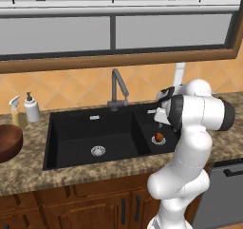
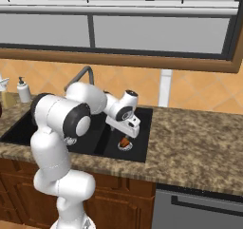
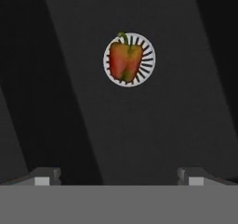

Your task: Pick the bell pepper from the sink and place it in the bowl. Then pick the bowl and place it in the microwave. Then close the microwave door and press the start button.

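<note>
While the bell pepper [image 3: 124, 57] lies on the round steel drain [image 3: 148, 56] in the smaller basin of the sink [image 1: 76, 133], the gripper [image 3: 118, 176] hangs above it with its fingers [image 3: 45, 175] spread wide and nothing between them — the two dark tips rise far apart at the bottom of the hand view, and the pepper sits well ahead of them, untouched. Seen from the left base view, the pepper is a small reddish-orange shape on the drain of the right-hand basin, just below the hand and beside the arm's [image 1: 199, 119] white elbow. From the right base view it shows under the hand, again on the drain, with a clear gap between hand and vegetable. A grey faucet [image 1: 117, 88] stands behind the divider between the two basins, and the wide basin has its own drain [image 1: 98, 151]. At the far left of the speckled counter [image 1: 28, 171] the bowl [image 1: 8, 142] rests, well apart from the sink's right basin — partly cut off by the picture's edge. Behind the bowl, near the tiled wall, stand a spray bottle [image 1: 16, 111] and a soap dispenser [image 1: 32, 108] side by side
</note>
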Controlling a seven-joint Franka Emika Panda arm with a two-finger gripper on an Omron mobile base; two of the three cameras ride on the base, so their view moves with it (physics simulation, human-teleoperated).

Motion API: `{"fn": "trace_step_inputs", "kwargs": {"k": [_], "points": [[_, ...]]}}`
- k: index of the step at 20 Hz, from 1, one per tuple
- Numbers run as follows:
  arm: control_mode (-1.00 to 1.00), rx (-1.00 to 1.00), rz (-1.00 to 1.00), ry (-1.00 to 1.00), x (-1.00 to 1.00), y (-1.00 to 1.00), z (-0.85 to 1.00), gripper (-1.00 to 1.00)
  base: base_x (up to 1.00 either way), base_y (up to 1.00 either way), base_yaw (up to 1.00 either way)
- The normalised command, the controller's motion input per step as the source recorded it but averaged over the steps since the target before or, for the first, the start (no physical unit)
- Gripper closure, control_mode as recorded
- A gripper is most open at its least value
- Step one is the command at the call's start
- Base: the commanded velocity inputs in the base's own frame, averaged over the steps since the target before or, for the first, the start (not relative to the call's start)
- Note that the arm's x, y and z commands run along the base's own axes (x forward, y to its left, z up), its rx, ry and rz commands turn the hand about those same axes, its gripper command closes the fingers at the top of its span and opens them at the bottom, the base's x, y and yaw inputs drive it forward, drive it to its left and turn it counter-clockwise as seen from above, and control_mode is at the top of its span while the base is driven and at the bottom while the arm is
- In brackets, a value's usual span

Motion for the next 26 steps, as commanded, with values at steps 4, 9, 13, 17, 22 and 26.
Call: {"fn": "trace_step_inputs", "kwargs": {"k": [4,9,13,17,22,26], "points": [[-1.0,0.04,0.02,0.0,0.31,-0.07,-0.25,-1.0,0.0,0.0,0.0],[-1.0,0.03,0.0,0.0,0.46,-0.11,-0.1,-1.0,0.0,0.0,0.0],[-1.0,0.0,0.0,0.0,0.42,-0.03,-0.33,-1.0,0.0,0.0,0.0],[-1.0,-0.06,-0.05,0.0,0.03,0.13,-0.43,-1.0,0.0,0.0,0.0],[-1.0,-0.02,-0.07,0.0,0.0,0.02,-0.23,-1.0,0.0,0.0,0.0],[-1.0,0.0,-0.07,0.0,0.1,0.0,-0.2,-1.0,0.0,0.0,0.0]]}}
